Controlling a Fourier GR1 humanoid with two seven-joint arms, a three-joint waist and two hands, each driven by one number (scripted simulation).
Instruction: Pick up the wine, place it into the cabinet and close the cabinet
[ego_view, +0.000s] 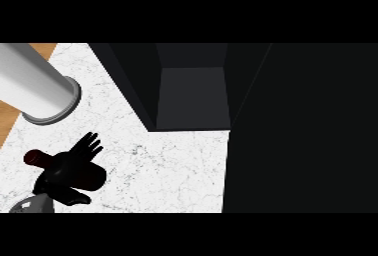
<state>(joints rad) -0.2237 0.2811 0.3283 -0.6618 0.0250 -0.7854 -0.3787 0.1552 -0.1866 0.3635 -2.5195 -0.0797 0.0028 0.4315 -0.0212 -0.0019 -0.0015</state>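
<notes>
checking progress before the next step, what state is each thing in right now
wine: on the counter, partly hidden by the left hand, not yet in the cabinet
left hand: open, fingers spread, over the wine
cabinet: open, its inside showing
right hand: not in view

Lower left, the left hand (63, 169) lies across the dark red wine (35, 158) on the white counter (173, 172), fingers splayed straight; upper centre, the dark cabinet (192, 97) stands open.
</notes>
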